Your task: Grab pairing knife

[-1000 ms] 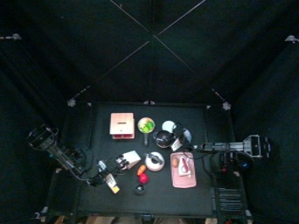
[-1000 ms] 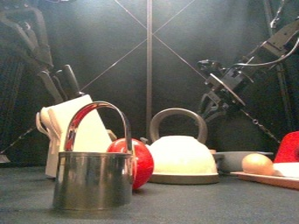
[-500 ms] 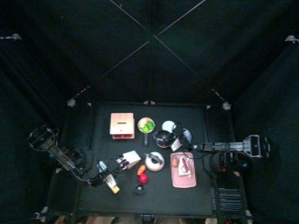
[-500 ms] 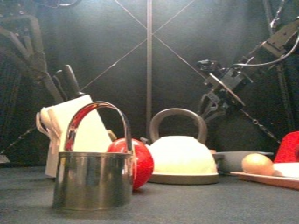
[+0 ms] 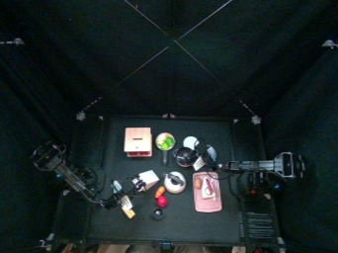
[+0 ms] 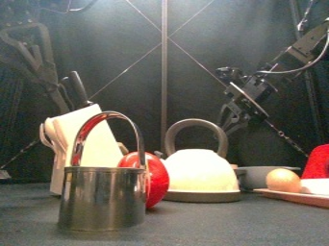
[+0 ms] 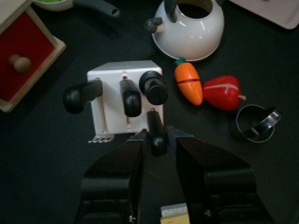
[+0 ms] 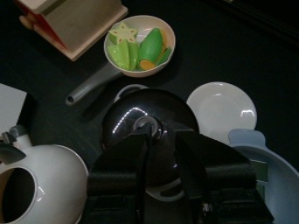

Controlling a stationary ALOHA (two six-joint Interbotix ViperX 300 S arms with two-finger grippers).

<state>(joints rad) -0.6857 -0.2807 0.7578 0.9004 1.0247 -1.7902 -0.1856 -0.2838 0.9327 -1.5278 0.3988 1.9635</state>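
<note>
My left jaws (image 7: 160,166) stand wide apart and empty, poised just in front of the white knife block (image 7: 117,92). I judge they are lining up on the pairing knife (image 5: 128,210), its black handle standing in the block. Right of the block, my right jaws (image 8: 163,162) hang parted above a dark pan lid (image 8: 140,122). Black curtains (image 5: 169,59) enclose everything.

The white knife block with black handles (image 7: 121,94) stands left of the white kettle (image 6: 199,171); the orange toy carrot (image 7: 188,80) and red toy pepper (image 7: 222,90) lie between them, the steel cup (image 6: 102,190) in front
</note>
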